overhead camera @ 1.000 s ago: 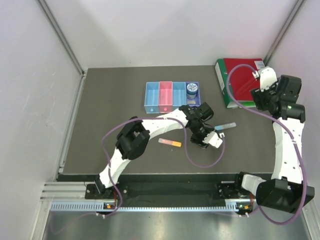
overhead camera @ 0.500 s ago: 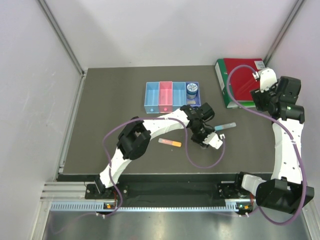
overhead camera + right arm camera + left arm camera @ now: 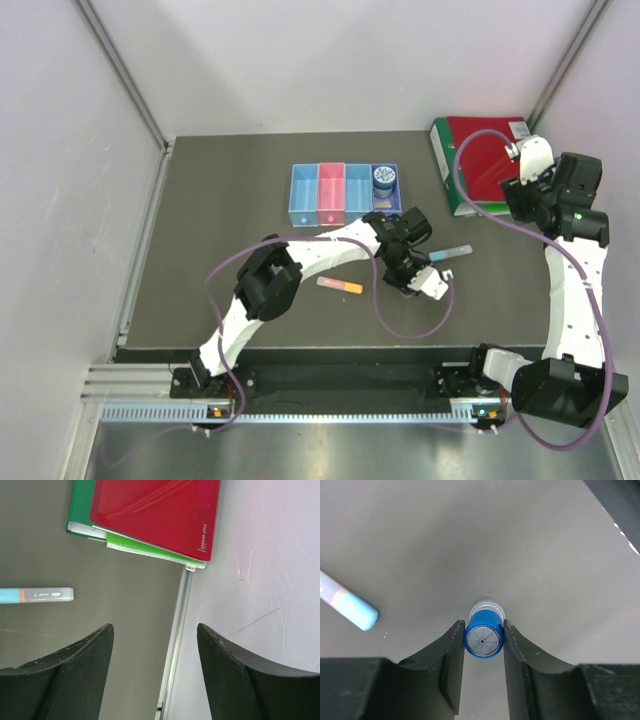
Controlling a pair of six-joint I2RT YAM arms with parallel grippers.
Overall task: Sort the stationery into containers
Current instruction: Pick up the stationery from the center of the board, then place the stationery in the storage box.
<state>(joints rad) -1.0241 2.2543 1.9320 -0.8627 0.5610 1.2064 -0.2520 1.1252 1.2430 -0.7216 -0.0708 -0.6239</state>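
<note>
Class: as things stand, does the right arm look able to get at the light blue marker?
Probably yes: bare mat lies between the open right gripper and the marker, though the left gripper, gripping a bottle, sits close by.

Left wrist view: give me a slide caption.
Left tool pinching a blue-capped bottle on the grey table, a light blue bar lying at left.
</note>
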